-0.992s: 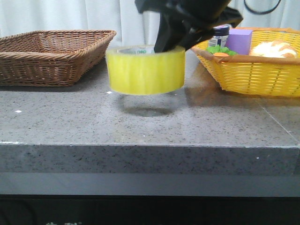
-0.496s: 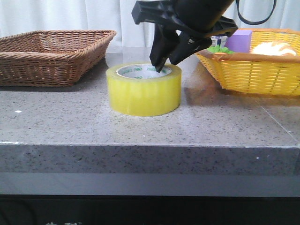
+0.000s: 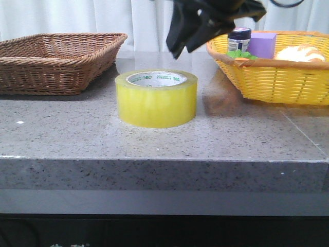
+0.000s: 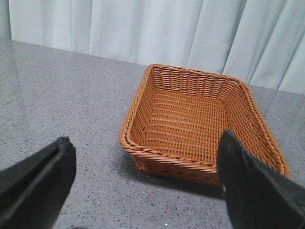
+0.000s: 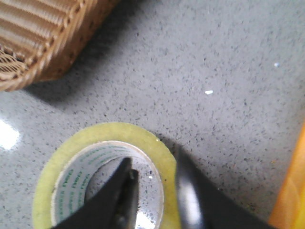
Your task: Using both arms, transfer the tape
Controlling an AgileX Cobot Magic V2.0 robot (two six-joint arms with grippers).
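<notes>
Your right gripper (image 3: 181, 50) hangs above the tabletop at upper centre of the front view, black fingers angled down and to the left, parted and holding nothing; its wrist camera shows a narrow gap between the two fingers (image 5: 125, 191). Your left gripper (image 4: 145, 183) has its fingers spread wide, nothing between them.

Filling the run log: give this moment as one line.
stage: set-down | yellow packing tape roll: flat on grey stone table, released | right gripper: open, above roll | left gripper: open, facing brown wicker basket
</notes>
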